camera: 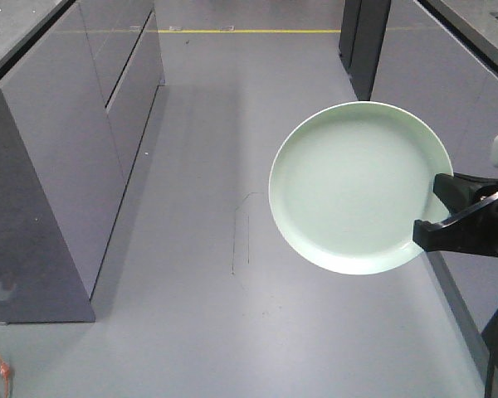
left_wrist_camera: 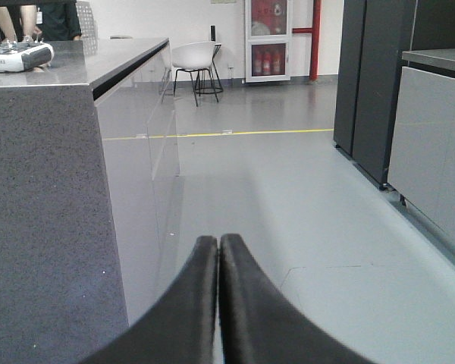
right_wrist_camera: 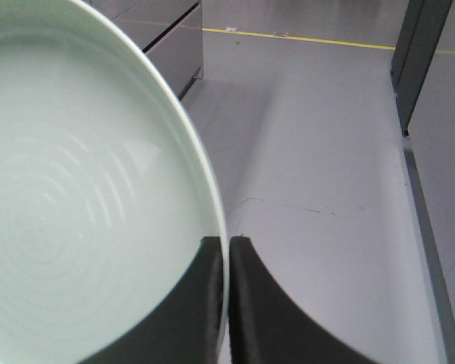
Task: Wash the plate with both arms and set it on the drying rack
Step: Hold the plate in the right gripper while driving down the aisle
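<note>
A round pale mint-green plate (camera: 353,186) hangs in the air above the grey floor, its face turned up toward the front camera. My right gripper (camera: 436,217) is shut on the plate's right rim. In the right wrist view the plate (right_wrist_camera: 68,197) fills the left half, and the right gripper (right_wrist_camera: 226,246) pinches its rim between both black fingers. My left gripper (left_wrist_camera: 218,244) is shut with nothing between its fingers and points down an aisle; it does not show in the front view. The drying rack is out of view.
A grey counter with cabinet fronts (camera: 75,141) lines the left of the aisle, dark cabinets (camera: 365,41) the right. A yellow floor line (camera: 232,31) crosses far ahead. A white chair (left_wrist_camera: 193,64) stands at the far end, and a remote controller (left_wrist_camera: 15,54) lies on the counter.
</note>
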